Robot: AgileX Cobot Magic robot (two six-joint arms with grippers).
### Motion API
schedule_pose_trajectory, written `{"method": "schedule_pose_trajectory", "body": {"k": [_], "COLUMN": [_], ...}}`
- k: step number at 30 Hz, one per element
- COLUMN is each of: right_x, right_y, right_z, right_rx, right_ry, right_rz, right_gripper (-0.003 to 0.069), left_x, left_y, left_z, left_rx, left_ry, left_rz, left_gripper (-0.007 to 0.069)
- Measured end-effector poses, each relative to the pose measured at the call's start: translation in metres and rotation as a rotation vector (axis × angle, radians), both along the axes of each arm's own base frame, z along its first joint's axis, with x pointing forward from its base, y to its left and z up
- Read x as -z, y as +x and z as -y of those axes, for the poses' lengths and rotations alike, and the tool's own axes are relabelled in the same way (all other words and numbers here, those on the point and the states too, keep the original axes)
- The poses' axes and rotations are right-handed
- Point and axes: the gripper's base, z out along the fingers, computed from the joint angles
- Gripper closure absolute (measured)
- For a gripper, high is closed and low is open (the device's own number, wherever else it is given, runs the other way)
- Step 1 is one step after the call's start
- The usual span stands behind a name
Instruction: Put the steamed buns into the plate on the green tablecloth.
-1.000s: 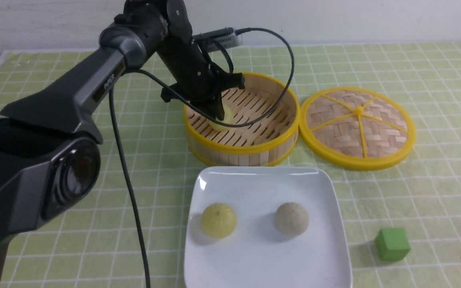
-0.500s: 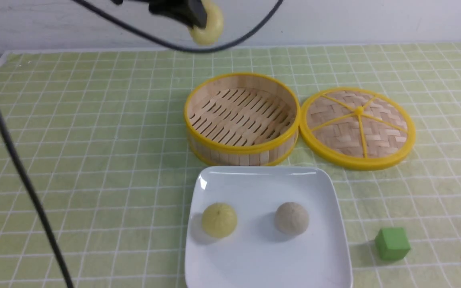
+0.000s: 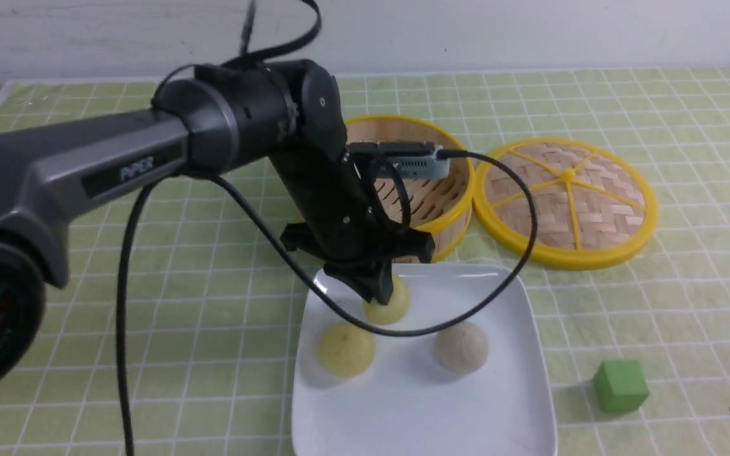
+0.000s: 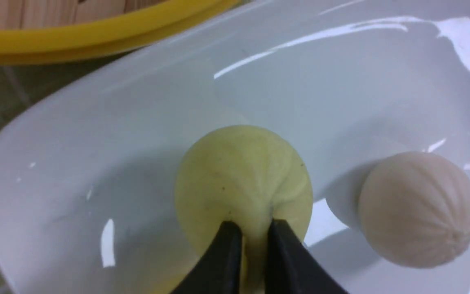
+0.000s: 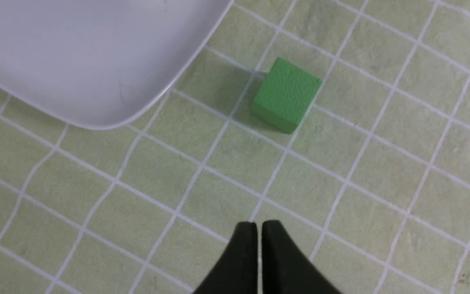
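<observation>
Pinched in left end effector: yellow steamed bun, low at plate 12 o'clock. Release fully, then lift straight, sparing soft dough. Right end effector clenched, empty.

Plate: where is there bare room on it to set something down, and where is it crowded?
Free: the near half of the plate, between the yellow bun, the off-white bun and the near rim; also the far right corner. Crowded: far left, where the left tool and its cable stand over the third bun.
</observation>
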Motion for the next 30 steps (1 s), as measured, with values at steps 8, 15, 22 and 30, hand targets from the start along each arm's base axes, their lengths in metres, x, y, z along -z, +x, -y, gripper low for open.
{"method": "schedule_pose_trajectory", "body": {"k": [8, 15, 22, 30], "right_x": [-0.016, -0.05, -0.048, -0.023], "right_y": [-0.015, -0.06, -0.09, -0.07], "right_z": [0.006, 0.029, 0.047, 0.035], "right_rx": [0.009, 0.056, 0.088, 0.093], "right_ry": [0.044, 0.141, 0.332, 0.469], "right_rz": [0.012, 0.097, 0.381, 0.528], "right_gripper": [0.061, 0.06, 0.0604, 0.0674], "left_x": [0.005, -0.037, -0.064, -0.062], "left_y": [0.006, 0.006, 0.006, 0.006], "left_z": [-0.001, -0.001, -0.002, -0.007], "left_rx": [-0.042, -0.037, -0.027, -0.011], "left_ry": [0.033, -0.01, -0.027, 0.028], "left_rz": [0.011, 0.098, 0.144, 0.144], "left_gripper": [0.0279, 0.019, 0.0251, 0.0499]}}
